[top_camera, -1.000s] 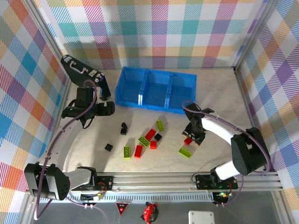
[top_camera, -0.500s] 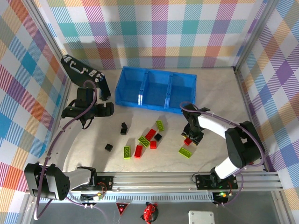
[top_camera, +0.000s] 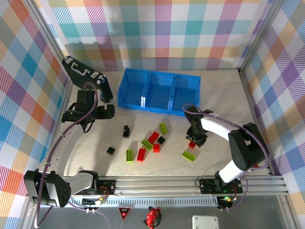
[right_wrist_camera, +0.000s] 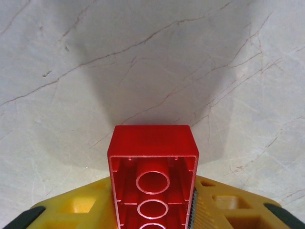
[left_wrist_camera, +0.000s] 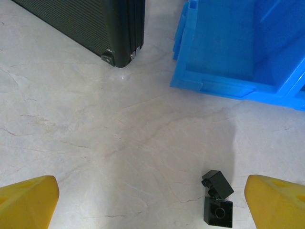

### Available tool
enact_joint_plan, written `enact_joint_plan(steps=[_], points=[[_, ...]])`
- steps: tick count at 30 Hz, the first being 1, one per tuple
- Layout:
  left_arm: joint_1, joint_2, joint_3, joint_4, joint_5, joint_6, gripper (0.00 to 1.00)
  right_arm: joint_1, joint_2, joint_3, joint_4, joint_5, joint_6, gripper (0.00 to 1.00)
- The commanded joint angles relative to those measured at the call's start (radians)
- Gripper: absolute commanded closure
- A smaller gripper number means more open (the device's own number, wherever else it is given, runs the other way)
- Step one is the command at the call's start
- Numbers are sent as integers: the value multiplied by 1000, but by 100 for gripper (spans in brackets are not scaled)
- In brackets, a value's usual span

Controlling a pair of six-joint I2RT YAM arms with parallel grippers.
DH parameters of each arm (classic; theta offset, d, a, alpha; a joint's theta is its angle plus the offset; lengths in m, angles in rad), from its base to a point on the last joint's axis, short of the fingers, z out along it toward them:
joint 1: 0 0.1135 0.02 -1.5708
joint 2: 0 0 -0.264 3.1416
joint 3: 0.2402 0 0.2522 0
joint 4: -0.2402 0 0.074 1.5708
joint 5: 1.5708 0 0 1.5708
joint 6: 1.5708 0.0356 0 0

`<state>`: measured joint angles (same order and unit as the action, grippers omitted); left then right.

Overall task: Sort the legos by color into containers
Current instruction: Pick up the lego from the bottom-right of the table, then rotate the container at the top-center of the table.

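Red brick sits clamped in the right claw, low over the worktop, right of the loose scatter and well short of the blue tray. In the right wrist view the brick shows its hollow underside, with the yellow claw closed on both its sides. Against a second ago, claw and brick are a touch further left and the right forearm is drawn in closer.

A lime brick lies just near-side of the held one. The other bricks are unmoved:
- mid-worktop cluster: lime, red, black, lime, red, red, lime
- lone black
- black pair

Left claw hangs left of the tray, near the black case, shifted only slightly. Its fingers stand wide apart, holding nothing. Its camera sees the black pair, the tray corner and the case corner.
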<state>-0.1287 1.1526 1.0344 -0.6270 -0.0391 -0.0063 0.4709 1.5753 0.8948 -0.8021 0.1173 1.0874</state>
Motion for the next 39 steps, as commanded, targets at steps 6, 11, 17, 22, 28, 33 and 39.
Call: enact_joint_plan(steps=[6, 11, 17, 22, 28, 33, 39], points=[[-6, -2, -7, -14, -21, 5, 0, 12, -24, 53, -78, 59, -45, 60], [-6, 1, -7, -14, -23, 3, 0, 15, -56, 73, -71, 76, -131, 60], [-6, 8, -7, -14, -26, 1, 0, 15, -87, 126, -35, 70, -333, 62], [-6, 11, -6, -16, -28, 0, 0, 15, -69, 208, -34, 55, -491, 63], [-6, 15, -8, -14, -33, 1, 0, 2, 25, 360, -60, 78, -594, 67], [-7, 23, -8, -16, -26, 1, 0, -19, 114, 495, -74, 94, -658, 67], [-6, 17, -13, -17, -37, 1, 0, -63, 221, 605, -91, 83, -744, 67]])
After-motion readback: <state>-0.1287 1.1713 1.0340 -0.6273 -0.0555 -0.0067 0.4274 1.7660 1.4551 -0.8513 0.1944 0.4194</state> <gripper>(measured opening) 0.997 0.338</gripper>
